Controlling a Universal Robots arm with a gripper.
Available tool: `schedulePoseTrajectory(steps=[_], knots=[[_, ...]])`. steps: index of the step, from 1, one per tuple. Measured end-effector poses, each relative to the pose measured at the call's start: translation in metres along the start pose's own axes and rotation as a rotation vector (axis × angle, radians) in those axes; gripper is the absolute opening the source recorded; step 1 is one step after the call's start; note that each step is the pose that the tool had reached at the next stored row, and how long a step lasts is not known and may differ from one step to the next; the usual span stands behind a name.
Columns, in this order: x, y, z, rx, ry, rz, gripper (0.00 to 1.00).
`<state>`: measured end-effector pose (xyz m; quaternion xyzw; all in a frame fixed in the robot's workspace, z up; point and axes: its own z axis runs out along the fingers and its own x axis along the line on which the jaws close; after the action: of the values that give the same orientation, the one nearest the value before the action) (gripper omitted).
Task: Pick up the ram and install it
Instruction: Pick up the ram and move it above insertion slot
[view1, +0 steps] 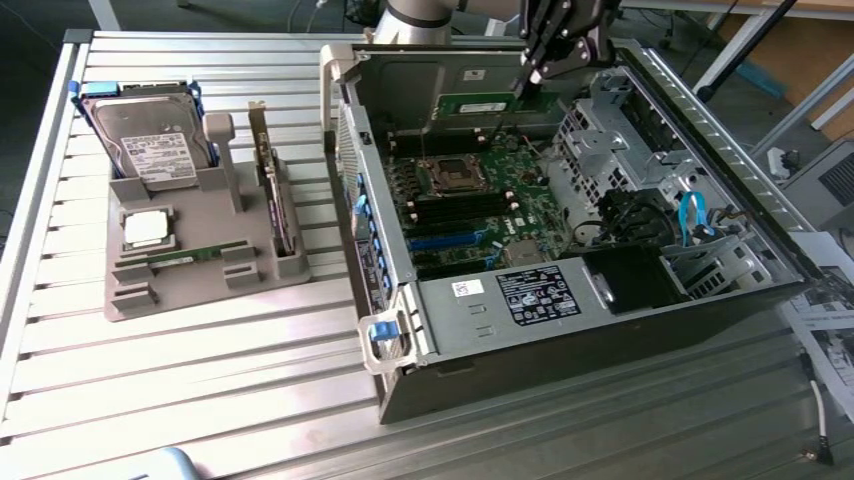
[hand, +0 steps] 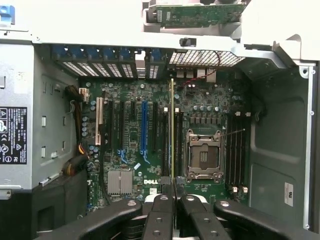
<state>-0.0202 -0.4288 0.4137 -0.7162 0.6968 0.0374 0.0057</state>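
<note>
While above motherboard (hand: 132, 150), hand (hand: 173, 191) tight around ram (view1: 483, 104)

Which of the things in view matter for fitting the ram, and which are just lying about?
In the job: ram, held in the shut gripper over the motherboard in the open computer case.
Lying about: hard drive, expansion card, processor chip, all on the grey stand beside the case.
</note>
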Motion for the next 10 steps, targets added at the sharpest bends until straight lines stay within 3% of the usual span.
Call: schedulePoseTrajectory(steps=[10], knots=[[-0.0018,-0.0001,0.0008,0.0000,0.0000,0.000,0.12]])
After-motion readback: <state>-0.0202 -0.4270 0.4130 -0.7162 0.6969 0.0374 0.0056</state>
